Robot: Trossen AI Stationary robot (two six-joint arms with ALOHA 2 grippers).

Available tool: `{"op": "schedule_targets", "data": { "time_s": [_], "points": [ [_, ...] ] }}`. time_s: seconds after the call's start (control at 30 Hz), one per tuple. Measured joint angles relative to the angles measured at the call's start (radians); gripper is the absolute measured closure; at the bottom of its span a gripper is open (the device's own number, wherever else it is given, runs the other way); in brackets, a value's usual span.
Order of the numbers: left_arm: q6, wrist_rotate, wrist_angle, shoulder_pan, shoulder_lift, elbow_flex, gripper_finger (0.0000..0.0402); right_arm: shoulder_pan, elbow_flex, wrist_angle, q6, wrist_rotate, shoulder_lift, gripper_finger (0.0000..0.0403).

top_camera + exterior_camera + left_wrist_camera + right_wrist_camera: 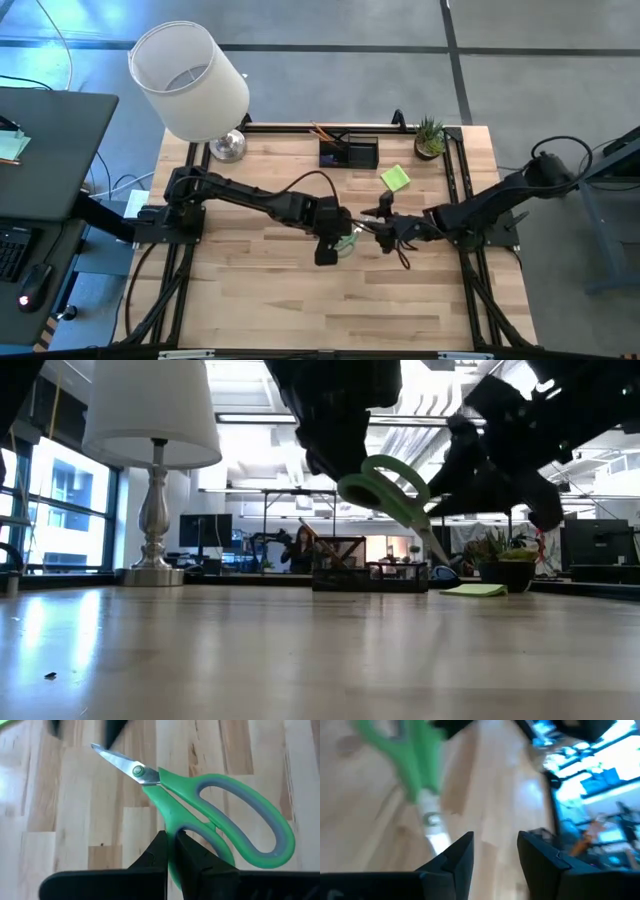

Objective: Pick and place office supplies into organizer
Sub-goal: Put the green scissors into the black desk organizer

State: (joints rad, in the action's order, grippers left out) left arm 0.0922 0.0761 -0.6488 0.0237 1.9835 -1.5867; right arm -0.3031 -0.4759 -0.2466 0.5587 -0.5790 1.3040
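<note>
Green-handled scissors (210, 815) hang above the middle of the table, with my left gripper (171, 834) shut on them. In the low view the scissors (388, 488) are off the wood, blades slanting down. My right gripper (495, 842) is open just to the right of them, nothing between its fingers; the blades (432, 827) lie beside one finger, outside the gap. The black organizer (350, 153) stands at the far edge with orange pencils (322, 131) in it. A lime-green sticky-note pad (395, 178) lies flat in front of it. My left gripper pinches one green handle arm (172, 822) between its two fingers, just behind the pivot where the loop begins. The fingers slant down from above and lie across the handle. The scissors hang clear of the table, blades (117, 760) tilted down away from the gripper. My right gripper: whether its finger (457, 855) touches the blade tip, I cannot tell.
A white-shaded lamp (190, 85) stands at the far left corner and a small potted plant (430, 138) at the far right. Bare wood lies between the arms and the near edge (330, 320). A desk with a keyboard (15, 250) stands left of the table.
</note>
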Motion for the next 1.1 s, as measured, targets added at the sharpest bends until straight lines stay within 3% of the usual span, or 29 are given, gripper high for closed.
{"op": "schedule_targets", "data": {
  "time_s": [0.07,0.33,0.6,0.8,0.93,1.1],
  "points": [
    [-0.002,0.022,-0.004,0.000,0.000,0.000,0.0400,-0.018,0.000,-0.006,-0.004,-0.030,-0.017,0.0261],
    [-0.005,0.035,0.073,-0.031,0.000,0.000,0.0400,-0.060,0.000,0.024,-0.149,0.123,-0.034,0.0262],
    [-0.008,-0.064,0.166,-0.038,-0.001,0.000,0.0401,-0.057,0.000,0.042,-0.132,-0.008,-0.033,0.0262],
    [-0.009,-0.076,0.176,-0.037,-0.001,0.000,0.0401,-0.035,0.000,0.032,-0.136,0.034,-0.033,0.0268],
    [-0.010,-0.073,0.169,-0.037,-0.001,0.000,0.0401,-0.034,0.000,0.028,-0.132,0.037,-0.033,0.0300],
    [-0.009,-0.069,0.173,-0.037,-0.001,0.000,0.0401,-0.024,0.001,0.055,-0.139,0.142,-0.033,0.0388]
  ]
}}
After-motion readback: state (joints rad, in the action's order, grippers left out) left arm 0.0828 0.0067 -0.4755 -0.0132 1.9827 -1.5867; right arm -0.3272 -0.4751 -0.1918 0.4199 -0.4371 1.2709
